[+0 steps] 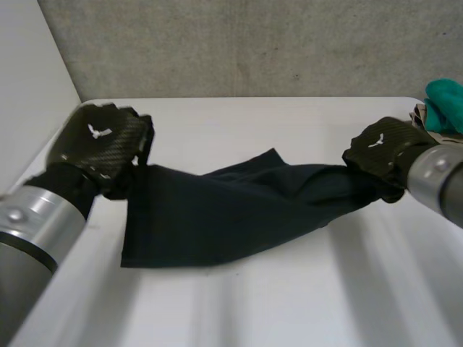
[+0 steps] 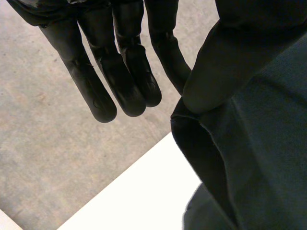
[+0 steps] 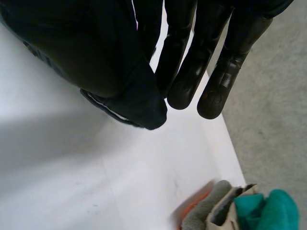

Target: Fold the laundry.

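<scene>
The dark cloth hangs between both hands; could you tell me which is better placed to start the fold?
Probably neither: the right hand's bunched end of the dark cloth is lifted clear, and the left hand's side hangs clear of the table too.

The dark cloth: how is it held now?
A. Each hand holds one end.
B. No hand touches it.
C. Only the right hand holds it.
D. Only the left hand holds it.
A: the left hand grips one end of the dark cloth, and the right hand grips the other.
</scene>
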`<action>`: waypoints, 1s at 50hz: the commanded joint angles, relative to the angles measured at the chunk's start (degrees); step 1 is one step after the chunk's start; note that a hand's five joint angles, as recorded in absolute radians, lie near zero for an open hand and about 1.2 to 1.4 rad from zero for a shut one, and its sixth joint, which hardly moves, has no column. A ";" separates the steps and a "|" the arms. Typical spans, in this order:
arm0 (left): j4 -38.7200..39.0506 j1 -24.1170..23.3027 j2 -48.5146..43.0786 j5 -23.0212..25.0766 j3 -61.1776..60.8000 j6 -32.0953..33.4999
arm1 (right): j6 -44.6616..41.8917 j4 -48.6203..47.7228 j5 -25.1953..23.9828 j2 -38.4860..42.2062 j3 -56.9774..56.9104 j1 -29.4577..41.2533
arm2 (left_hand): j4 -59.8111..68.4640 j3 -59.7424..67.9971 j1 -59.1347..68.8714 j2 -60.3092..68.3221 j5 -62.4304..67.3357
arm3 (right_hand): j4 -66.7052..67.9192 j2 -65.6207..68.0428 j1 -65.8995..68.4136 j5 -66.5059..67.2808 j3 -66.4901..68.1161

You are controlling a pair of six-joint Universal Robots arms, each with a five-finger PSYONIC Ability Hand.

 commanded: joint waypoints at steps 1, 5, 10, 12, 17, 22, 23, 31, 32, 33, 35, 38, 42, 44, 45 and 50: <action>-1.70 4.42 -4.46 3.10 1.34 0.24 | -0.88 2.29 -1.65 -5.18 3.49 0.61 | 11.28 11.81 14.79 11.49 14.28 | 12.11 12.94 23.89 12.67 12.12; -0.91 4.77 -14.82 3.18 4.05 1.82 | -1.67 2.03 -1.21 -0.89 4.11 0.79 | 11.28 11.81 14.79 11.49 14.28 | 12.11 12.94 23.89 12.67 12.12; -0.56 4.60 -27.48 3.01 13.01 4.37 | -1.05 0.89 -0.77 10.54 -3.78 1.06 | 11.28 11.81 14.79 11.49 14.28 | 12.11 12.94 23.89 12.67 12.12; -0.12 4.34 -32.39 3.01 20.19 6.12 | -0.53 -0.78 -0.25 15.29 -9.23 1.06 | 11.28 11.81 14.79 11.49 14.28 | 12.11 12.94 23.89 12.67 12.12; 3.30 4.77 -39.01 3.10 36.03 7.89 | 1.41 -10.78 0.19 22.24 -21.27 1.49 | 11.28 11.81 14.79 11.49 14.28 | 12.11 12.94 23.89 12.67 12.12; 16.38 5.30 -41.30 3.10 50.89 8.07 | 6.06 -32.21 0.37 24.88 -30.51 2.29 | 11.28 11.81 14.79 11.49 14.28 | 12.11 12.94 23.89 12.67 12.12; 21.63 5.48 -41.13 3.01 54.48 8.15 | 7.89 -41.13 0.37 24.79 -31.48 2.29 | 11.28 11.81 14.79 11.49 14.28 | 12.11 12.94 23.89 12.67 12.12; 36.00 5.65 -39.02 1.08 63.91 7.98 | 10.19 -67.23 0.98 23.56 -32.89 2.81 | 11.28 11.81 14.79 11.49 14.28 | 12.11 12.94 23.89 12.67 12.12; 36.01 5.57 -38.93 0.73 63.74 7.98 | 10.28 -67.14 0.98 23.56 -33.15 2.90 | 11.28 11.81 14.79 11.49 14.28 | 12.11 12.94 23.89 12.67 12.12; 35.92 5.56 -38.84 0.46 63.48 7.98 | 10.37 -67.06 1.07 23.56 -33.16 3.08 | 11.28 11.81 14.79 11.49 14.28 | 12.11 12.94 23.89 12.67 12.12; 35.75 5.48 -38.66 0.02 61.39 7.80 | 10.81 -66.01 1.16 23.39 -32.46 3.25 | 11.28 11.81 14.79 11.49 14.28 | 12.11 12.94 23.89 12.67 12.12; 35.66 5.39 -37.88 0.28 56.12 7.54 | 10.90 -63.64 1.25 23.21 -30.88 3.25 | 11.28 11.81 14.79 11.49 14.28 | 12.11 12.94 23.89 12.67 12.12; 36.45 5.56 -33.75 1.68 42.24 7.45 | 10.90 -56.53 1.60 23.21 -26.41 3.17 | 11.28 11.81 14.79 11.49 14.28 | 12.11 12.94 23.89 12.67 12.12; 36.45 5.13 -33.30 2.39 37.75 7.45 | 10.90 -53.80 1.86 23.39 -24.64 3.08 | 11.28 11.81 14.79 11.49 14.28 | 12.11 12.94 23.89 12.67 12.12; 36.53 4.86 -33.30 2.74 35.55 7.45 | 10.90 -51.26 2.30 23.82 -22.72 2.99 | 11.28 11.81 14.79 11.49 14.28 | 12.11 12.94 23.89 12.67 12.12; 35.92 4.16 -33.74 4.67 22.38 7.27 | 10.90 -45.88 3.79 26.72 -16.64 3.08 | 11.28 11.81 14.79 11.49 14.28 | 12.11 12.94 23.89 12.67 12.12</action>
